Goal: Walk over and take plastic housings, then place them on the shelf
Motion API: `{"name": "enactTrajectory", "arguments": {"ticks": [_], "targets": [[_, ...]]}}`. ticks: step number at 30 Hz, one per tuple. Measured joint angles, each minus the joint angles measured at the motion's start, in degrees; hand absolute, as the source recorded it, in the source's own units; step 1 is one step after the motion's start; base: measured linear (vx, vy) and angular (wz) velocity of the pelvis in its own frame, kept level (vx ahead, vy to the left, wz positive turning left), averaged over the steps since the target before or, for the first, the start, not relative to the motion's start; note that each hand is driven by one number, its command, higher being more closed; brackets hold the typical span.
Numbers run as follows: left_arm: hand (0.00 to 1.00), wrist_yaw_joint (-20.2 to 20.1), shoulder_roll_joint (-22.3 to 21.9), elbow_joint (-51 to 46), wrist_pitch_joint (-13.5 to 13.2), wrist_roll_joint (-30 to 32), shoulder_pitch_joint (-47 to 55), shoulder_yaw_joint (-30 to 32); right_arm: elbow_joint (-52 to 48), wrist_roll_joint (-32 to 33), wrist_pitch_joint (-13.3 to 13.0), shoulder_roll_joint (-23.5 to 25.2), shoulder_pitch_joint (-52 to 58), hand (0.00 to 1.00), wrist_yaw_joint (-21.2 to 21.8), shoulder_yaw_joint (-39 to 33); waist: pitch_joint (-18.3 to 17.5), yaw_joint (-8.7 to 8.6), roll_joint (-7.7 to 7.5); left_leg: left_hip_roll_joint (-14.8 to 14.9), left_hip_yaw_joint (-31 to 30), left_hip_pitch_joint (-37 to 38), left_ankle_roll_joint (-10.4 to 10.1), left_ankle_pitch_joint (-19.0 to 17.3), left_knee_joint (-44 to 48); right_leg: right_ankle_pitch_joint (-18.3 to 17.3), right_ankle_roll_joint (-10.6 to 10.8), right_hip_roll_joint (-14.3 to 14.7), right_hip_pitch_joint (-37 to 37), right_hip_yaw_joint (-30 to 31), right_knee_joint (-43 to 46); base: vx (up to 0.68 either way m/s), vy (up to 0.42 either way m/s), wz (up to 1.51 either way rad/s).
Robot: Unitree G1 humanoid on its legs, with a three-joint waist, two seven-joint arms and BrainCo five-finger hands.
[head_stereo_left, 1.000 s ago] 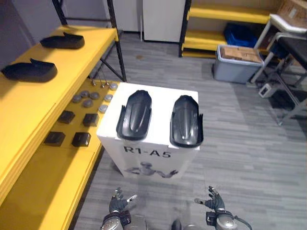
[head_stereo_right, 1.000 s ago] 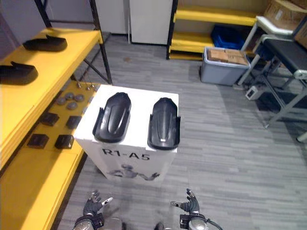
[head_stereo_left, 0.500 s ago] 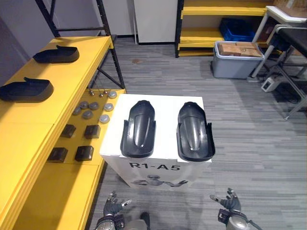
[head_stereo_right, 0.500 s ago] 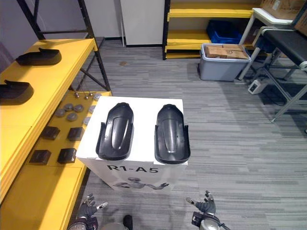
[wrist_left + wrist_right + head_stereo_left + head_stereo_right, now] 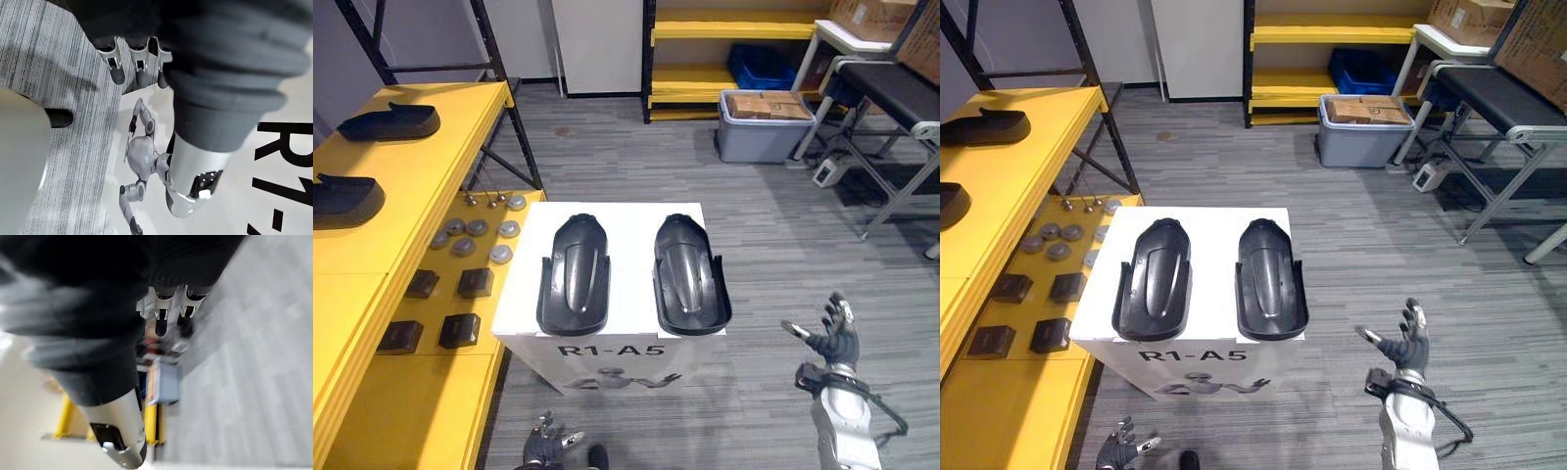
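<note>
Finds right hand (image 5: 830,333) lifted in the air to the right of the box (image 5: 607,345), fingers straight and spread wide, thumb out. Holds nothing, touches nothing. Confirms the same in the right wrist view: fingers (image 5: 162,319) extended over bare floor.

Finds left hand (image 5: 546,452) low at the near edge, close to the foot of the box, fingers loosely open, empty. Shows straight fingers (image 5: 115,66) in its wrist view, near the printed side of the box.

Locates left housing (image 5: 575,274) and right housing (image 5: 685,272) on top of the box, side by side, slightly apart, in neither hand. Notes stored housings (image 5: 342,199) already on the top level of the shelf (image 5: 372,245) at the left.

Against half a second ago: records right hand risen from the bottom edge to box height. Records left hand still low. Finds both housings unmoved on the box; puts the shift of the whole scene down to the camera.
</note>
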Motion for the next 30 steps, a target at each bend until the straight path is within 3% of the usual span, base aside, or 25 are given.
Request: {"name": "enactTrajectory", "arguments": {"ticks": [9, 17, 25, 26, 30], "targets": [[0.00, -0.1, -0.2, 0.0, -0.3, 0.0, -0.2, -0.6, 0.5, -8.9, -0.1, 0.0, -2.3, 0.00, 1.4, 4.5, 0.0, 0.61, 0.08, -0.2, -1.0, -0.2, 0.1, 0.4, -0.3, 0.0, 0.0, -0.1, 0.4, -1.1, -0.3, -0.02, -0.003, 0.05], [0.00, 0.1, -0.7, 0.0, -0.3, 0.0, -0.8, -1.6, 13.1, -16.9, 3.1, 0.3, -9.2, 0.00, -0.2, 8.2, 0.4, 1.10, 0.48, -0.5, -3.1, -1.6, 0.1, 1.5, -0.4, -0.1, -0.1, -0.3, 0.6, -3.5, -1.4, -0.04, -0.008, 0.14], [0.00, 0.2, -0.2, -0.3, -0.3, -0.1, -1.4, -2.8, 26.1, -17.1, 5.0, 0.5, -16.9, 0.00, -0.9, 8.7, 1.5, 1.51, 0.31, -0.9, -5.1, -2.1, 0.0, 1.7, -0.4, -0.1, -0.1, -0.5, 1.9, -5.4, -2.4, -0.01, -0.006, 0.14], [0.00, 0.2, -0.1, -0.4, -0.3, -0.1, -1.4, -2.8, 26.4, -17.1, 5.0, 0.5, -17.4, 1.00, -0.7, 8.7, 1.7, 1.44, 0.27, -0.9, -5.1, -2.1, 0.0, 1.7, -0.4, -0.1, -0.1, -0.5, 1.9, -5.4, -2.4, 0.00, 0.000, 0.00], [0.00, 0.2, 0.3, -0.4, -0.3, -0.1, -1.6, -3.2, 29.8, -13.9, 4.9, 0.5, -19.8, 1.00, -0.1, 8.6, 2.0, 1.41, -0.04, -0.9, -5.1, -2.1, 0.0, 1.7, -0.4, -0.1, -0.1, -0.5, 2.1, -5.5, -2.6, 0.00, 0.000, 0.00]]}}
